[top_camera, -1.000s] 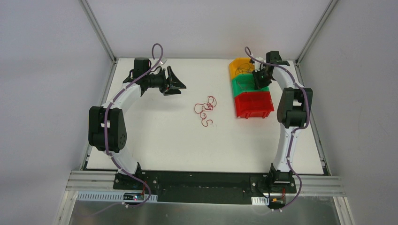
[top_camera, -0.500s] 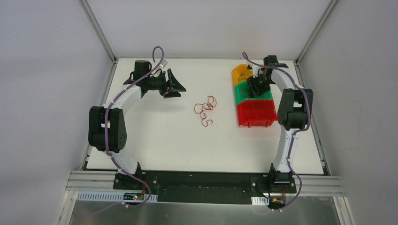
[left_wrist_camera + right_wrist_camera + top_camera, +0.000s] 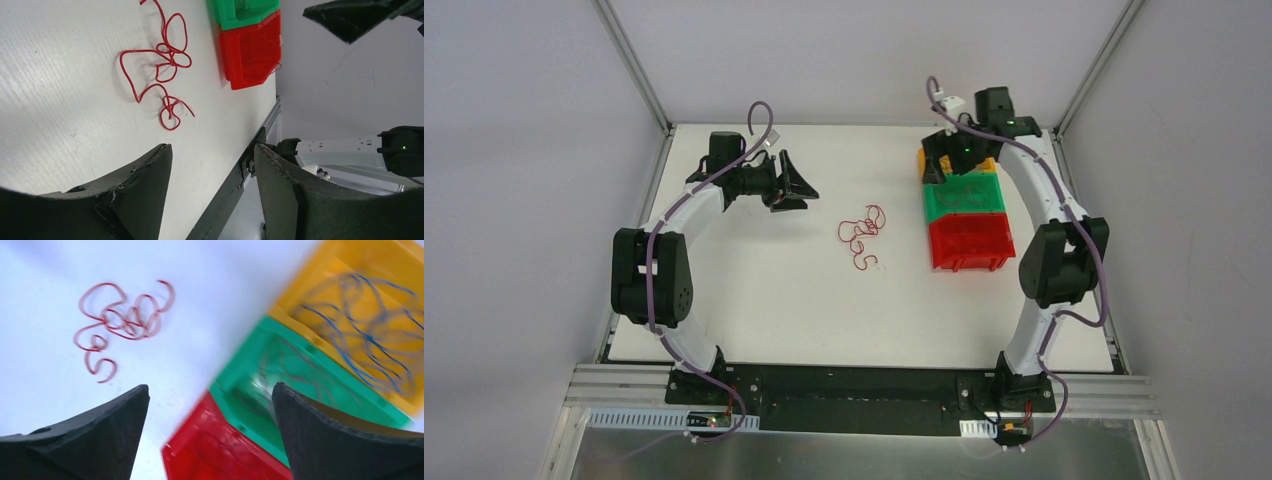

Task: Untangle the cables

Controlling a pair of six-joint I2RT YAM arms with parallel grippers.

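A tangle of thin red cables (image 3: 862,235) lies loose in the middle of the white table, also seen as red cables (image 3: 160,65) in the left wrist view and as red cables (image 3: 122,322), blurred, in the right wrist view. My left gripper (image 3: 796,186) hovers to their left, open and empty (image 3: 212,150). At the back, my right gripper (image 3: 942,163) hangs over the bins, open with nothing between its fingers (image 3: 210,387). Blue cables (image 3: 370,330) lie in the yellow bin (image 3: 320,270). Thin reddish cables (image 3: 300,375) lie in the green bin (image 3: 235,357).
Three bins stand in a row at the back right: yellow bin (image 3: 930,162), green bin (image 3: 965,196), red bin (image 3: 969,241). The red bin (image 3: 252,50) also shows in the left wrist view. Metal frame posts rise at the table's back corners.
My right gripper went from shut to open, rose out of the green bin and swung back over the yellow one. The bins shifted slightly. The left arm has barely moved.
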